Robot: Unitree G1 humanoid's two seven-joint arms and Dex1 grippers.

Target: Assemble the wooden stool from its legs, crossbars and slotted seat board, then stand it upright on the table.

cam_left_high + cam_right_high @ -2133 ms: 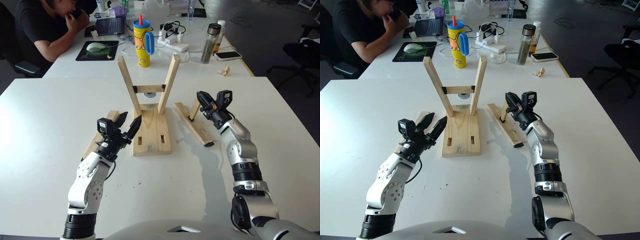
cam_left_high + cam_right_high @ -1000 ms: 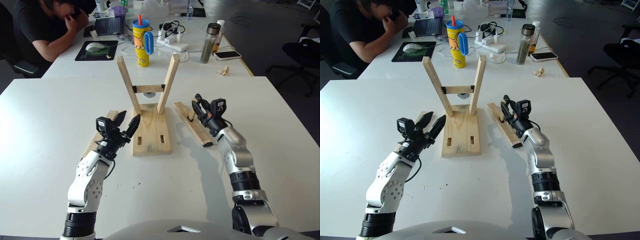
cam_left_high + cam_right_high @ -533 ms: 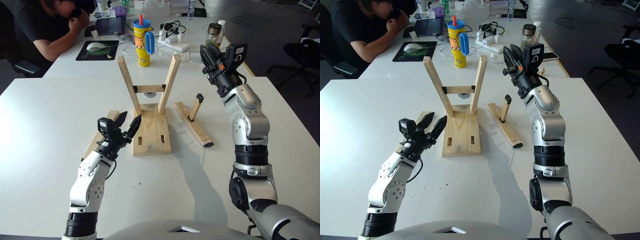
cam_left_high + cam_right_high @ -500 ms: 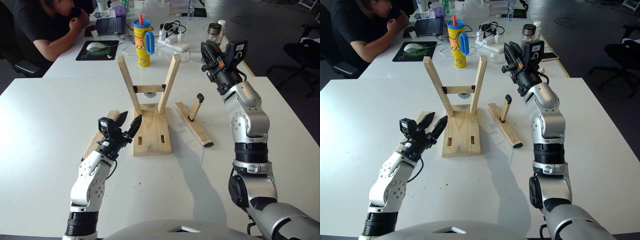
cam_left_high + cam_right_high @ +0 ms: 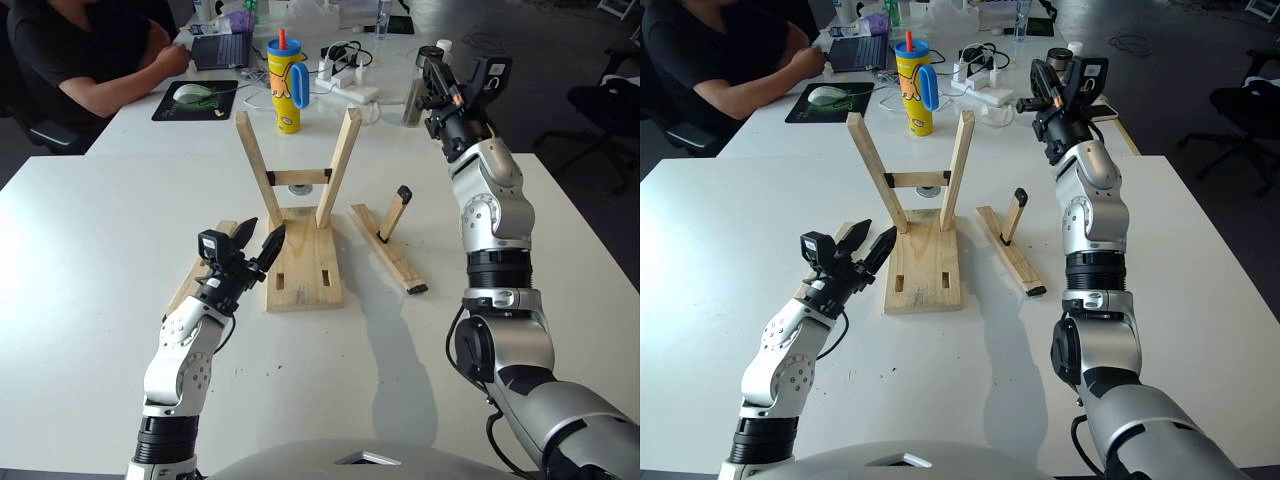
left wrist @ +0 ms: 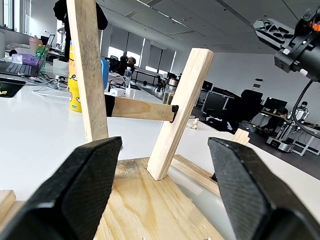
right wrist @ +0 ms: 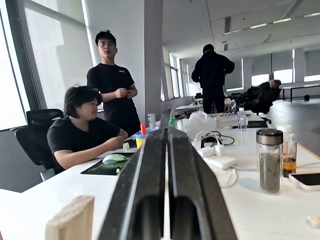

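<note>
The slotted seat board [image 5: 303, 270] lies flat on the white table. Two legs [image 5: 338, 165] joined by a crossbar [image 5: 300, 178] stand tilted in its far slots. To its right a loose leg [image 5: 388, 250] lies flat with a short crossbar [image 5: 394, 214] sticking up from it. Another leg [image 5: 196, 280] lies at the board's left, under my left arm. My left gripper [image 5: 264, 231] hovers open at the board's left edge, its fingers [image 6: 75, 195] framing the standing legs [image 6: 182, 110]. My right gripper [image 5: 430, 70] is raised high over the table's right part, shut and empty, its fingers [image 7: 167, 190] pressed together.
A second table behind holds a yellow cup [image 5: 285, 72], a glass jar [image 5: 1057, 58], a power strip [image 5: 350, 90], a phone [image 5: 1102, 108] and a mouse pad [image 5: 195, 100]. A seated person leans on it at the far left. Open tabletop lies in front of the board.
My right arm has lifted from the loose leg on the table to high above it, leaving the short crossbar sticking up. The left gripper has stayed almost still.
</note>
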